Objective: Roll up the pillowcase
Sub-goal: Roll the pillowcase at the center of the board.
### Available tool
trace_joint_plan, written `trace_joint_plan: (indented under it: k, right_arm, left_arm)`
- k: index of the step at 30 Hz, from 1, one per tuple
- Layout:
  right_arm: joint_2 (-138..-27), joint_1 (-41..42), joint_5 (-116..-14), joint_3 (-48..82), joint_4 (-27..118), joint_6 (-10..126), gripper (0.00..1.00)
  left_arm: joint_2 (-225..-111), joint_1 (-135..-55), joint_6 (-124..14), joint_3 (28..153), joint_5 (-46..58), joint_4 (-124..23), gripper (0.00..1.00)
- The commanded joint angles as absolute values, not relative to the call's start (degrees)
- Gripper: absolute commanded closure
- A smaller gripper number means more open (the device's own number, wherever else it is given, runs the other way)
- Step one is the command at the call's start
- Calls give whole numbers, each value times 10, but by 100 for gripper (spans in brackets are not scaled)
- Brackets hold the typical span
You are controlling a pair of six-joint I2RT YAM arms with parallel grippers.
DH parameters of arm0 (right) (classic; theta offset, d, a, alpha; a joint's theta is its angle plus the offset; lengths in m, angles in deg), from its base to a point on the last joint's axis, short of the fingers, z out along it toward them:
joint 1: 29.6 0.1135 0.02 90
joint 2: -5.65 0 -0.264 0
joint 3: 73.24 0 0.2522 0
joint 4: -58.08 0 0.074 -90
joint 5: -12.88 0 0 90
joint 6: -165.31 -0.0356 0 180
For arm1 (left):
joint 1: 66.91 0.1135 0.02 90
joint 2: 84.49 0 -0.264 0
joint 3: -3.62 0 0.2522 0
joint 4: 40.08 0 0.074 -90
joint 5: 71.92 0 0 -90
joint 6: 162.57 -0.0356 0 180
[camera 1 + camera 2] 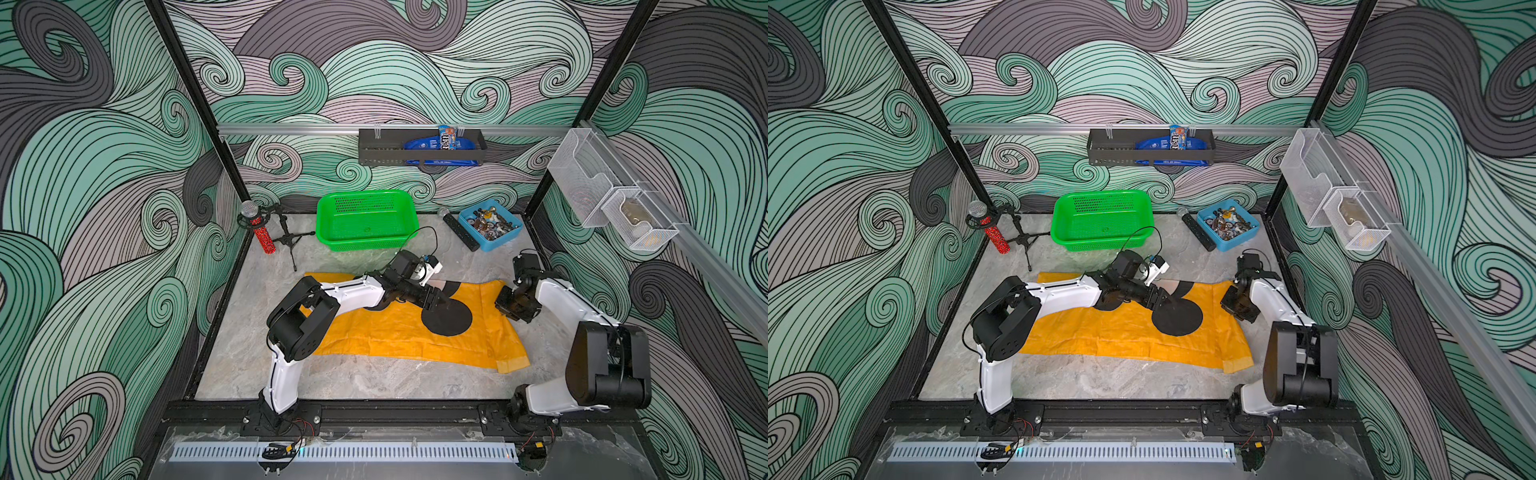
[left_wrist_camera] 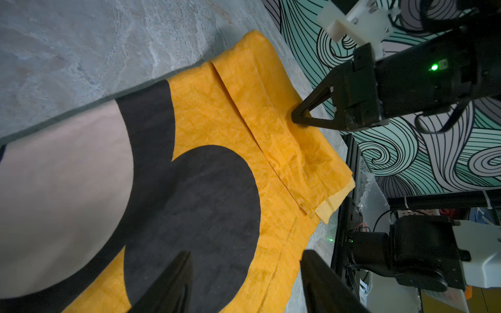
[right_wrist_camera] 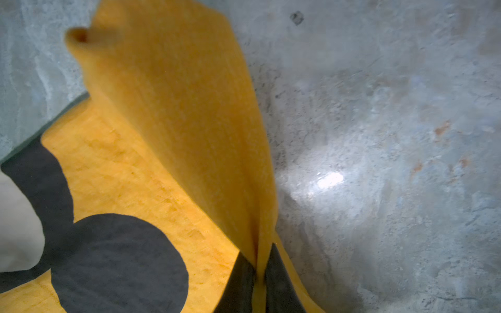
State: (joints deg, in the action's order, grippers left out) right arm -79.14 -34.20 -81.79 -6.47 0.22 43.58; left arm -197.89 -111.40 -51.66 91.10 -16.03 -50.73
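The pillowcase (image 1: 399,336) (image 1: 1121,336) lies spread flat on the grey table, mustard yellow with a black-and-beige mouse-head print facing up. My left gripper (image 1: 441,300) (image 1: 1163,304) hovers over the print's black ear circle. In the left wrist view it (image 2: 246,260) is open with nothing between its fingers. My right gripper (image 1: 503,305) (image 1: 1228,302) is at the cloth's right-hand edge. In the right wrist view it (image 3: 260,268) is shut on a pinched fold of the pillowcase (image 3: 176,122), which rises from the table. The left wrist view shows the right gripper (image 2: 295,118) on the hemmed edge of the pillowcase (image 2: 271,113).
A green basket (image 1: 365,220) stands at the back, just behind the left wrist. A blue bin of small parts (image 1: 490,224) and a black bar (image 1: 461,232) sit at the back right. A red microphone on a tripod (image 1: 266,232) stands at the back left.
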Motion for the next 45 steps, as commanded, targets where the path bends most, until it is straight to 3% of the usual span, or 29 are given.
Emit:
trace_joint_plan:
  k: [1, 26, 30, 33, 45]
  right_arm:
    - [-804, -316, -826, -47, -26, 381, 87]
    - [-926, -130, -802, 16, -5, 298, 86]
    - [-927, -127, -796, 26, 2, 294, 81]
    - [-923, -127, -772, 35, 14, 295, 72]
    - [-810, -182, -728, 21, -14, 353, 62]
  left_arm:
    - [-1968, -1109, -530, 907, -167, -514, 35]
    - [-1931, -1101, -525, 845, -177, -494, 34]
    - [-1929, -1101, -516, 839, -183, -494, 35]
    - [-1920, -1101, -510, 829, -187, -491, 35]
    - [-1876, -1140, -511, 784, -184, -482, 35]
